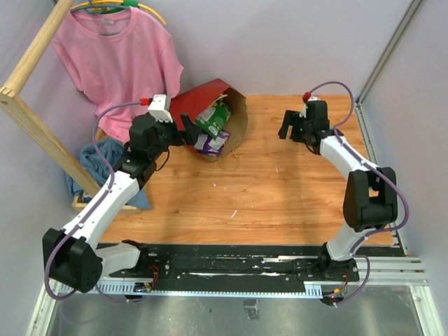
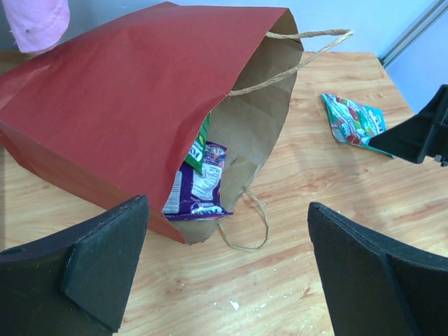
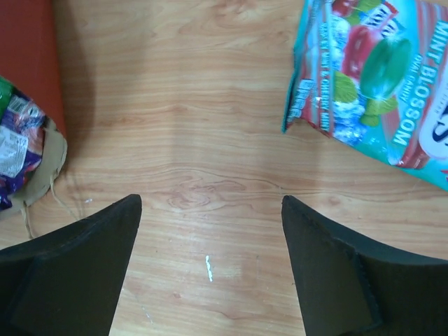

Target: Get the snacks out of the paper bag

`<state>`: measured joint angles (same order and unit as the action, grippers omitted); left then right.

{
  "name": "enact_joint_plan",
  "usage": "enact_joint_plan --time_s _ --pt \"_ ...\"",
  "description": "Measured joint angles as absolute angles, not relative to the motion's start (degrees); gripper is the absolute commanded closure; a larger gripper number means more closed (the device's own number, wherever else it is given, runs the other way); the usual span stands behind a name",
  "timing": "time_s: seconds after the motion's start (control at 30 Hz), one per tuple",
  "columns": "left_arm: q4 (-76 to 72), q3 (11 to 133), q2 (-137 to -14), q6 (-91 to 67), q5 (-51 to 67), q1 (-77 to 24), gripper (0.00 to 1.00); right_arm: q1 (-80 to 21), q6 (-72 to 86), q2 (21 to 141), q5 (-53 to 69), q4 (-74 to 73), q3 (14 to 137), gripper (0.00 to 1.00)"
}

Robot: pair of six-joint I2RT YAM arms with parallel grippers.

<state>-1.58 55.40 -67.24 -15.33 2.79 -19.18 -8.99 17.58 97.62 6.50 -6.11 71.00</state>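
Wrist views show teal mint packet [image 3: 378, 84] on table [image 3: 210, 105]; top view hides it behind right arm [image 1: 336, 150]. Paper bag [image 2: 126, 105], on its side, holds purple packet [image 2: 199, 189]. Both jaws released, empty.

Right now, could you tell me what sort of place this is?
Probably a lab robot cell: the left arm and right arm are bolted to a rail along the wooden table, plain walls enclose it, and the props look staged: a pink T-shirt and a snack-filled paper bag.
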Motion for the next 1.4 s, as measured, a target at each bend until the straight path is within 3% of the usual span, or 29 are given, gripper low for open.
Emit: enact_joint_plan --time_s 0.4,0.97,1.2,1.4 --pt "-1.1 55.4 -67.1 -14.2 2.8 -19.2 0.00 0.1 24.1 106.6 3.0 -2.5 65.5 0.24" --pt "-1.1 55.2 -66.8 -13.4 2.8 -19.2 0.00 0.4 20.1 126.0 -2.2 -9.3 96.2 0.21" --pt "-1.1 55.2 -67.3 -13.1 2.7 -19.2 0.00 1.3 17.5 130.0 -2.6 -13.1 103.1 0.21" --pt "-1.1 55.2 -68.4 -12.8 2.7 -19.2 0.00 2.3 14.4 133.8 -2.7 -16.6 109.5 0.15"
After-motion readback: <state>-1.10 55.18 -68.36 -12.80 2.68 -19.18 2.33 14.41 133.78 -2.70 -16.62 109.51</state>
